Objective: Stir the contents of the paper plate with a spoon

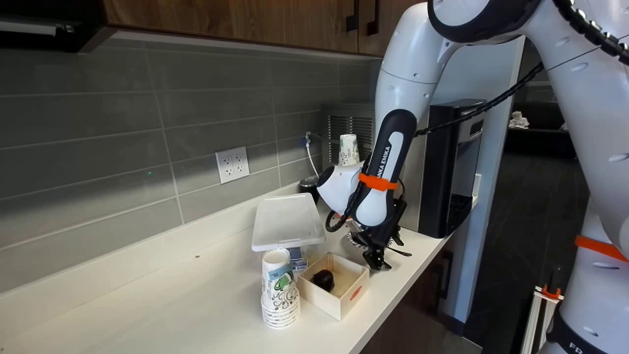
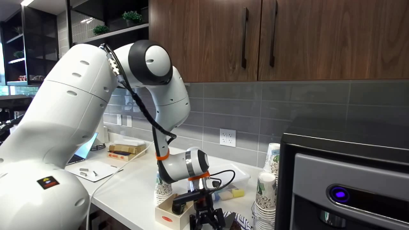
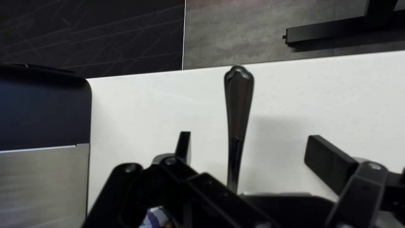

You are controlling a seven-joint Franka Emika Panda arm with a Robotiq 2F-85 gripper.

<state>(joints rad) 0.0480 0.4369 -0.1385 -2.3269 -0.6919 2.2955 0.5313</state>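
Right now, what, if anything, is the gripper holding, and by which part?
Nothing: in the wrist view, the gripper stands open, with counter visible either side of the spoon handle.

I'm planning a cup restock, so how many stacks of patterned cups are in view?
3: a stack beside the wooden box, and, in an exterior view, a nearer stack and a farther stack beside the machine. More may be hidden.

White countertop (image 1: 162,305): supported items.
The countertop carries, at lower center of an exterior view, a paper-cup stack (image 1: 280,297) beside an open wooden box (image 1: 322,299); a lidded plastic container (image 1: 287,221) near frame center; at bottom right-of-center in an exterior view, a patterned paper plate (image 2: 243,220).
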